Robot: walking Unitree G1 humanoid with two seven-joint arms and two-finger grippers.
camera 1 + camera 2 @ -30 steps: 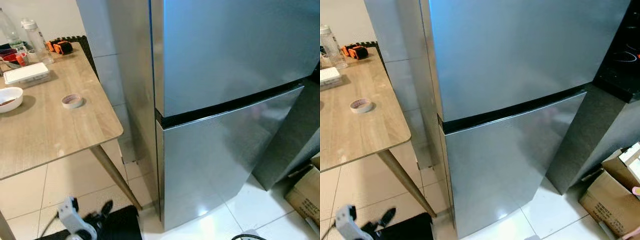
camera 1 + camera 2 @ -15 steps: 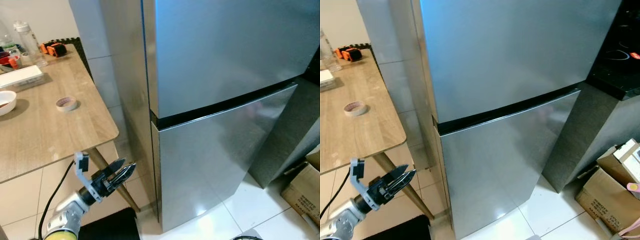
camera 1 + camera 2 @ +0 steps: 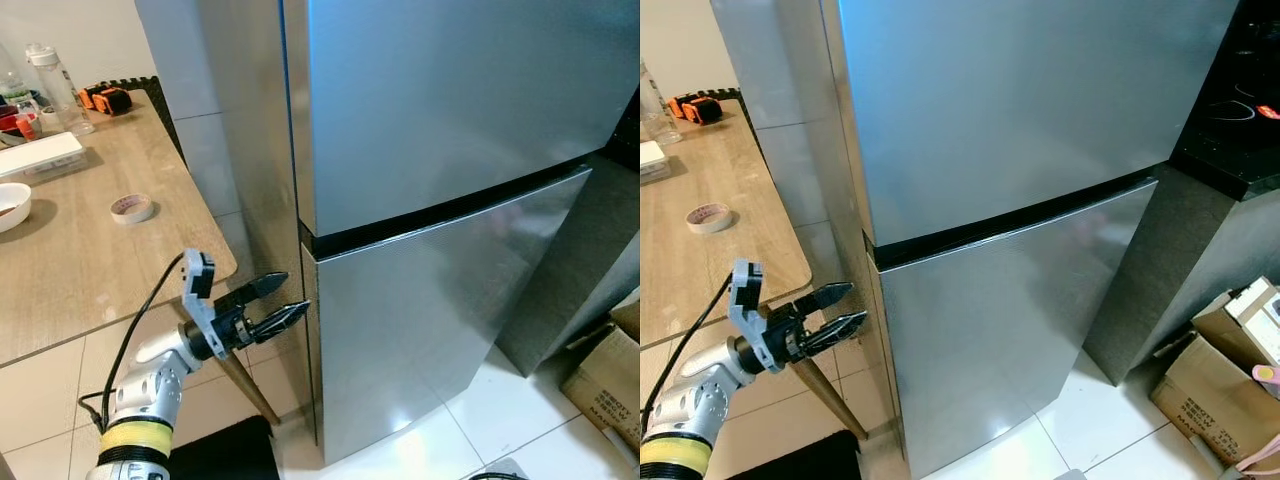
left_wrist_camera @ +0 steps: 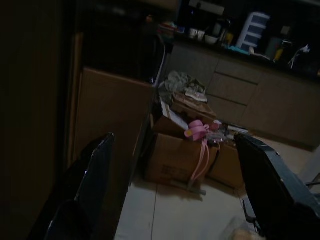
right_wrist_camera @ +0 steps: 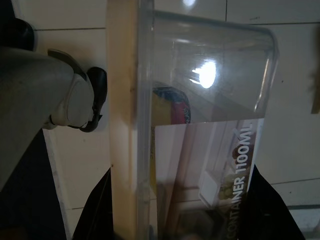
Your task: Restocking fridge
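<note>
The silver two-door fridge (image 3: 450,140) stands shut, with a black gap between its upper door and its lower door (image 3: 430,320). My left gripper (image 3: 293,294) is raised in front of the table leg. It is open, and its fingertips sit right at the left edge of the lower door, just under the gap. In the dark left wrist view the two fingers (image 4: 95,175) stand wide apart with nothing between them. My right gripper (image 5: 185,215) is shut on a clear plastic container (image 5: 200,125) with a beige lid and a "CONTAINER 1100ML" label, held low over the tiled floor.
A wooden table (image 3: 90,260) stands left of the fridge with a tape roll (image 3: 131,208), a white bowl (image 3: 10,205), a white box (image 3: 40,155) and bottles. Its slanted leg (image 3: 245,375) is beside my left arm. A dark counter (image 3: 1230,110) and cardboard boxes (image 3: 1215,385) are on the right.
My left arm has come up from near the floor and reached right to the fridge door's left edge, its fingers spreading apart. The camera has shifted slightly.
</note>
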